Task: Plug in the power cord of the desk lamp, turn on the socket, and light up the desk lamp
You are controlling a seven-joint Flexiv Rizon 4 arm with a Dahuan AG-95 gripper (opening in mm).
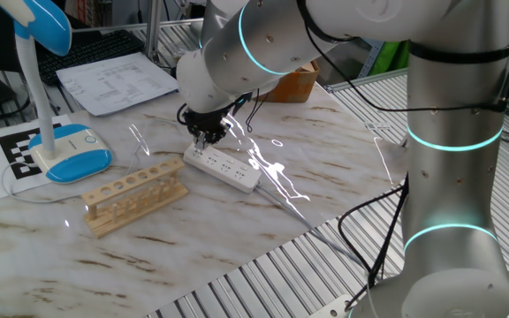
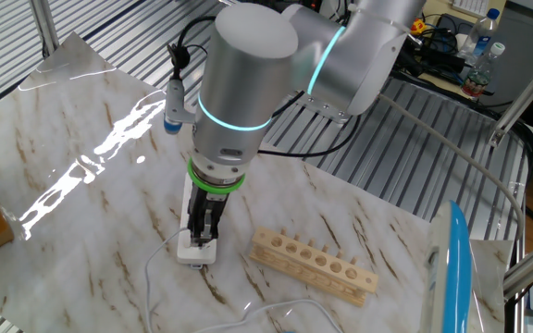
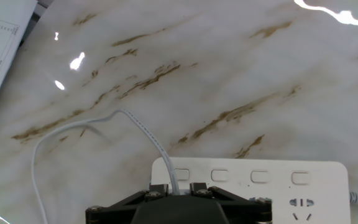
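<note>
The socket [image 1: 225, 168] is a long white power strip lying on the marble table, right of the wooden rack [image 1: 135, 196]. My gripper [image 1: 206, 141] stands upright over the strip's left end, its jaws nearly closed around the plug of the thin white power cord [image 3: 146, 132]. In the hand view the cord loops over the table and runs down between the fingers [image 3: 197, 188] onto the strip [image 3: 260, 180]; the plug is hidden between them. The desk lamp [image 1: 71, 152] stands at the far left, with its blue head [image 1: 47, 22] above. In the other fixed view the gripper [image 2: 202, 231] sits on the strip's near end [image 2: 195, 250].
Printed paper [image 1: 117, 79] lies behind the lamp and a brown box [image 1: 294, 84] at the back. A black-and-white tag [image 1: 20, 152] lies under the lamp base. The strip's thicker cable [image 3: 357, 198] leaves its right end. The table's front edge meets metal slats [image 1: 263, 274].
</note>
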